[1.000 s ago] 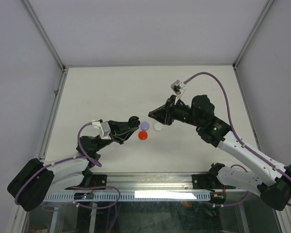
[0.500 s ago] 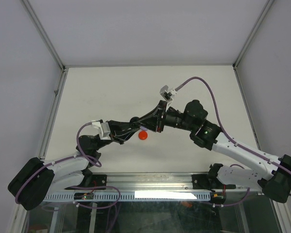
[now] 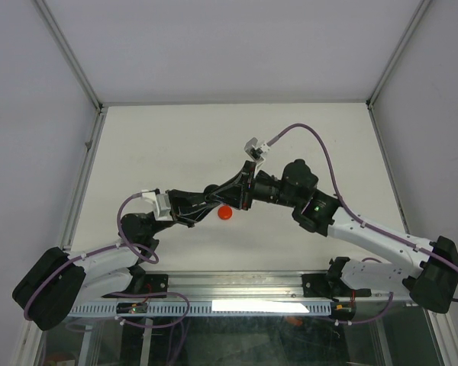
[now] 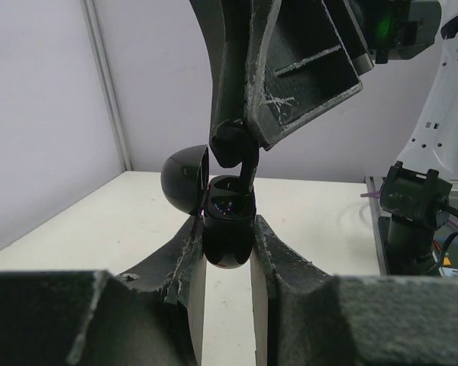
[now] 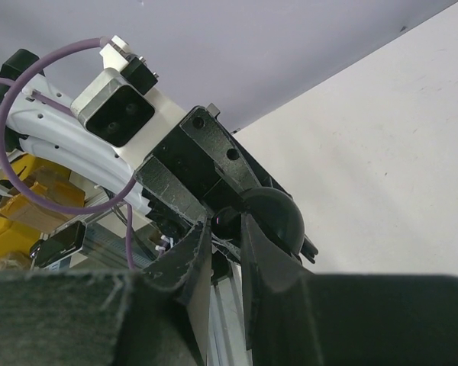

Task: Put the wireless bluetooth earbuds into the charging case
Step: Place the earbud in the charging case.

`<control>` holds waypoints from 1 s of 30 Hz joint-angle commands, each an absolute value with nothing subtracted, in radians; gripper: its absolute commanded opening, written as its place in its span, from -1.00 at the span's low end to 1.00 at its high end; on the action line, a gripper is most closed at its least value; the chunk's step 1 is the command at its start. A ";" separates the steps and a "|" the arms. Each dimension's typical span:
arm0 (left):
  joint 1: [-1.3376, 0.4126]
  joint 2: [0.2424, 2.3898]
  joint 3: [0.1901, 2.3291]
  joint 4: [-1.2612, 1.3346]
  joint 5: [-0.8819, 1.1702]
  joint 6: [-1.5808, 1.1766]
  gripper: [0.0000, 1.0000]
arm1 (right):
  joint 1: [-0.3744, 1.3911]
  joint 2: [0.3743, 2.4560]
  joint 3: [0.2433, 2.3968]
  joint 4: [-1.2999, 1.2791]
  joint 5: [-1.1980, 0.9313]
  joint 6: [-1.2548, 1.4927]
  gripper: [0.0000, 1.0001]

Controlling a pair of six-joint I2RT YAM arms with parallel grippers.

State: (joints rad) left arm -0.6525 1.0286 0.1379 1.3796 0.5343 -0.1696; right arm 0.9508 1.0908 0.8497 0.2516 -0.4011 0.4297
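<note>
Small red round cap (image 3: 225, 213) on white table (image 3: 175, 145), at 6 o'clock of the meeting grippers; left gripper (image 4: 227, 225) clamped tight on glossy black egg-shaped charging case (image 4: 227, 248) over mid-table; domed lid (image 4: 185, 179) swung open to 9 o'clock; right gripper (image 5: 225, 223) in from 12 o'clock, jaws narrow, pinching small black earbud (image 4: 230, 146) just above the case mouth.

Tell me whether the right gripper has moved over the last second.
Yes. The right gripper has swung left, from right of the red disc to just beyond it, meeting the left gripper.
</note>
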 commanded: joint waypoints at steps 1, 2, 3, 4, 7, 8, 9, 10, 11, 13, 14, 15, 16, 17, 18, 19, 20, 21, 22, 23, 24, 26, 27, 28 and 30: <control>-0.645 1.026 0.171 1.461 0.563 -0.180 -0.89 | 0.959 1.093 0.850 0.326 -0.376 0.445 -0.88; -0.646 1.026 0.172 1.463 0.564 -0.180 -0.89 | 0.959 1.096 0.849 0.328 -0.377 0.448 -0.88; -0.645 1.026 0.172 1.463 0.566 -0.181 -0.89 | 0.960 1.099 0.848 0.333 -0.378 0.453 -0.88; -0.645 1.025 0.172 1.462 0.566 -0.180 -0.89 | 0.959 1.101 0.846 0.341 -0.381 0.457 -0.88; -0.645 1.025 0.172 1.466 0.565 -0.181 -0.89 | 0.960 1.106 0.849 0.344 -0.385 0.465 -0.88; -0.646 1.024 0.172 1.467 0.565 -0.183 -0.89 | 0.961 1.108 0.848 0.344 -0.383 0.465 -0.89; -0.646 1.023 0.171 1.468 0.564 -0.184 -0.89 | 0.962 1.108 0.848 0.344 -0.381 0.465 -0.89; -0.646 1.021 0.170 1.470 0.562 -0.185 -0.89 | 0.962 1.109 0.848 0.342 -0.379 0.465 -0.89; -0.646 1.020 0.169 1.471 0.560 -0.186 -0.89 | 0.963 1.110 0.846 0.338 -0.376 0.463 -0.89; -0.645 1.018 0.166 1.477 0.552 -0.189 -0.89 | 0.963 1.108 0.844 0.335 -0.373 0.463 -0.89; -0.646 1.017 0.165 1.480 0.546 -0.189 -0.89 | 0.962 1.107 0.844 0.331 -0.371 0.464 -0.89; -0.645 1.016 0.163 1.479 0.540 -0.189 -0.89 | 0.962 1.106 0.841 0.329 -0.369 0.465 -0.89; -0.646 1.016 0.163 1.480 0.533 -0.189 -0.89 | 0.963 1.104 0.840 0.328 -0.365 0.465 -0.89; -0.646 1.016 0.161 1.479 0.531 -0.188 -0.89 | 0.963 1.102 0.840 0.324 -0.361 0.466 -0.89; -0.645 1.015 0.161 1.480 0.527 -0.189 -0.89 | 0.963 1.099 0.839 0.319 -0.354 0.465 -0.88; -0.645 1.015 0.160 1.480 0.524 -0.189 -0.89 | 0.963 1.095 0.839 0.314 -0.347 0.465 -0.87; -0.646 1.015 0.159 1.480 0.520 -0.189 -0.89 | 0.963 1.092 0.839 0.307 -0.337 0.464 -0.85; -0.646 1.015 0.157 1.483 0.517 -0.189 -0.89 | 0.964 1.089 0.839 0.301 -0.324 0.463 -0.83; -0.646 1.014 0.155 1.486 0.512 -0.191 -0.89 | 0.963 1.085 0.835 0.298 -0.316 0.462 -0.82; -0.646 1.014 0.154 1.488 0.507 -0.191 -0.89 | 0.963 1.083 0.835 0.292 -0.310 0.461 -0.81; -0.645 1.014 0.153 1.490 0.502 -0.191 -0.89 | 0.963 1.082 0.835 0.286 -0.304 0.458 -0.80; -0.646 1.014 0.149 1.490 0.490 -0.191 -0.89 | 0.963 1.082 0.834 0.279 -0.299 0.457 -0.79; -0.646 1.014 0.148 1.490 0.487 -0.191 -0.89 | 0.963 1.083 0.834 0.274 -0.298 0.457 -0.78; -0.646 1.014 0.147 1.491 0.483 -0.190 -0.89 | 0.964 1.084 0.833 0.271 -0.295 0.458 -0.77; -0.646 1.013 0.143 1.490 0.471 -0.191 -0.89 | 0.963 1.083 0.832 0.264 -0.283 0.463 -0.76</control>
